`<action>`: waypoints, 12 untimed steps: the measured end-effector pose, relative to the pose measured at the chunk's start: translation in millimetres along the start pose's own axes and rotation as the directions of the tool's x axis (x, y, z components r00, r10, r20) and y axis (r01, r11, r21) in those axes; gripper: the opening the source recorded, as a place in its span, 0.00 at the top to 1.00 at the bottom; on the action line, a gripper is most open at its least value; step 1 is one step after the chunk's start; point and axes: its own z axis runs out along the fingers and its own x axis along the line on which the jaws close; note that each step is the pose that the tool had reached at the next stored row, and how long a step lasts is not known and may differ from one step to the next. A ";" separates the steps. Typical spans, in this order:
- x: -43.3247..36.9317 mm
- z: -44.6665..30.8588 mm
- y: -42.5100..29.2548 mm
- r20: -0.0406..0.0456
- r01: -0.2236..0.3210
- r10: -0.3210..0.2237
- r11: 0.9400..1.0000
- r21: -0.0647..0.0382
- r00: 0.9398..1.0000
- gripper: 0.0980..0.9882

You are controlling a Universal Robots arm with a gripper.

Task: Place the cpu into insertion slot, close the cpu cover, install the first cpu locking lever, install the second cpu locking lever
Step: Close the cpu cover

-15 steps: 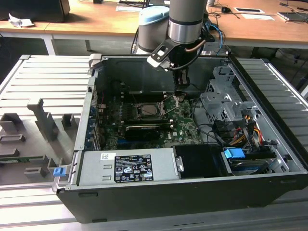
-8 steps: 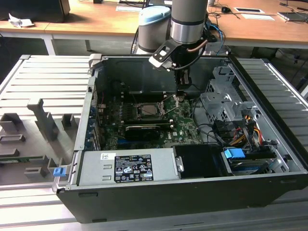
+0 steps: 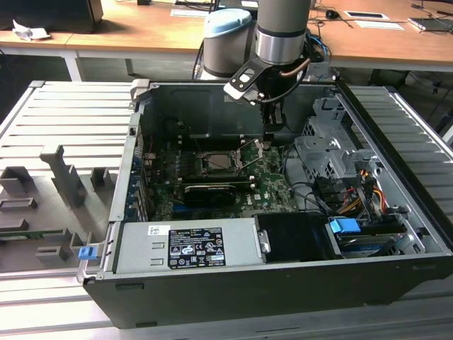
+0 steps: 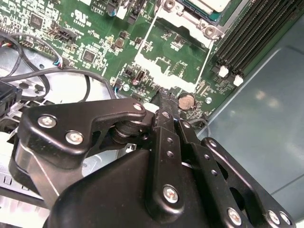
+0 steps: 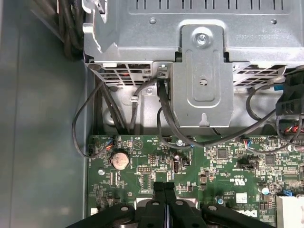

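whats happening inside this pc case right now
A robot arm is reaching into the open computer case, working at the processor socket. The cpu sits in the insertion slot, and the cpu cover is flipped open beside it. The gripper is shut at the cover's free edge; it is not pinching the plate.

A black-and-white rectangular label (image 3: 195, 247) sits on the silver-grey metal power supply box (image 3: 141, 249), well apart from the gripper (image 3: 268, 142) and nearer the camera in the exterior view. Its print is too small to read. White printed marks dot the green circuit board (image 5: 228, 171) around the gripper in both wrist views, and few of them are legible.
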 end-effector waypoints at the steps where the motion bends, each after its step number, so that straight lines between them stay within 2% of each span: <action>1: 0.0 0.1 1.2 0.000 0.000 0.000 1.000 0.000 1.000 0.99; 12: 0.0 1.0 12.2 0.000 0.000 0.000 1.000 0.000 1.000 0.99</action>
